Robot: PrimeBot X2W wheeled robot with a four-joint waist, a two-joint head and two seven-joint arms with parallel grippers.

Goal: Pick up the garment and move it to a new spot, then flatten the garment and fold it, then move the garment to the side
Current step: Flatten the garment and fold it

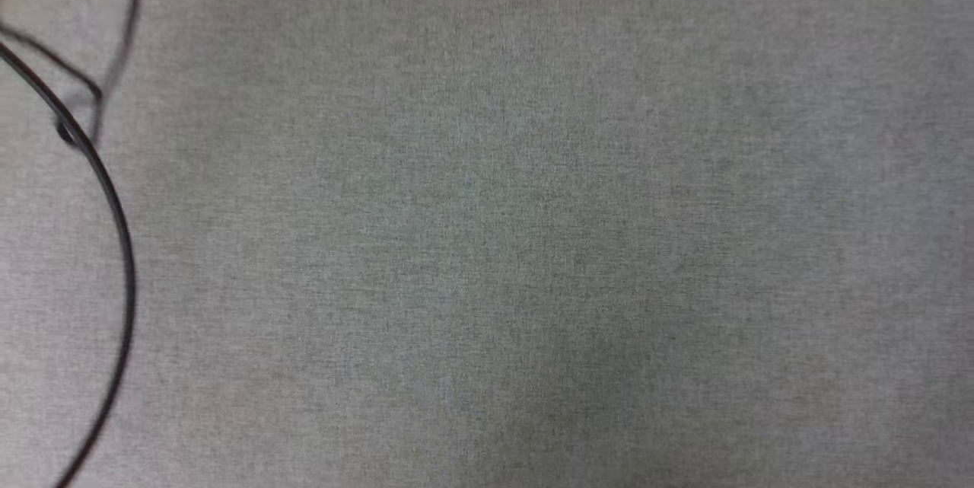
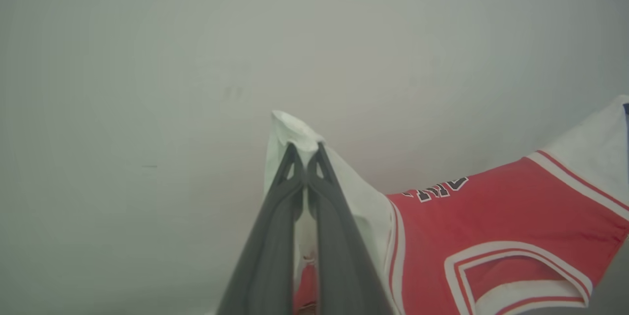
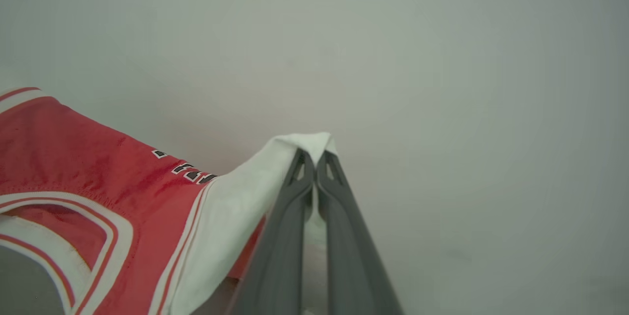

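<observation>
The garment (image 2: pixel 491 216) is a red jersey T-shirt with white sleeves, striped trim and black lettering. In the left wrist view my left gripper (image 2: pixel 306 150) is shut on one white sleeve, which bunches over the fingertips. The red body stretches off to the right with the striped neckline at the lower right. In the right wrist view my right gripper (image 3: pixel 314 157) is shut on the other white sleeve, and the garment (image 3: pixel 88 177) stretches off to the left. The shirt hangs taut between the two grippers above a plain grey surface.
The head view looks down on grey woven fabric (image 1: pixel 533 229). A thin black cable (image 1: pixel 114 214) curves down its left edge. Behind the shirt in both wrist views lies a smooth pale grey surface (image 2: pixel 196 59).
</observation>
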